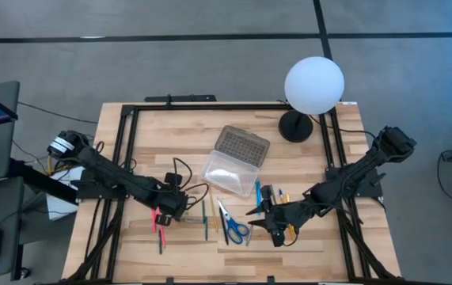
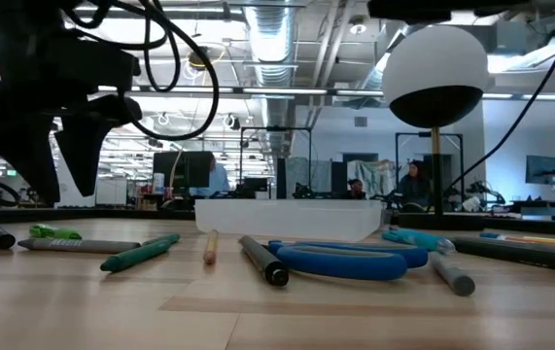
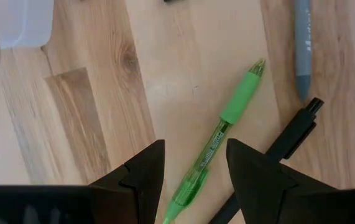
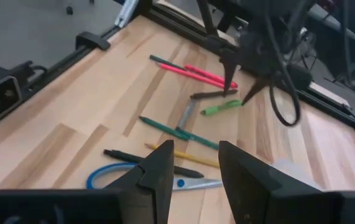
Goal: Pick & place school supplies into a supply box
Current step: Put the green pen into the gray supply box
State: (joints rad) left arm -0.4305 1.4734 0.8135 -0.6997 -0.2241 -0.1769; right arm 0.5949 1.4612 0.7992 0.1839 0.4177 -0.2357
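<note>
Your left arm reaches in from the counter's (image 1: 305, 237) left edge, stretched low toward the middle, and its left gripper (image 1: 170, 207) hangs above the left cluster of pens. In the left wrist view its jaws stand released, one finger on either side of a green pen (image 3: 217, 140) lying flat on the wood, touching nothing. Beside that pen lie a grey pen (image 3: 304, 50) and a black pen (image 3: 270, 158). Two pink pens (image 1: 157, 219) rest just left of the gripper in the high view.

At the middle, the supply box (image 1: 231, 166) lies open on the counter, its clear tray toward the pens and its grey dotted lid (image 1: 242, 145) folded back on the far side. Just in front of it lie a dark green pencil (image 1: 205, 219), a yellow pencil (image 1: 214, 214) and the blue-handled scissors (image 1: 233, 225), all on the wood and outside the box.

Your right arm comes in from the right edge, bent down toward the centre. The right gripper (image 1: 271, 214) hovers just right of the scissors, near a blue pen (image 1: 258, 191). Its jaws are released and hold nothing, as the right wrist view shows.

A white globe lamp (image 1: 313, 85) stands at the counter's far right corner.
</note>
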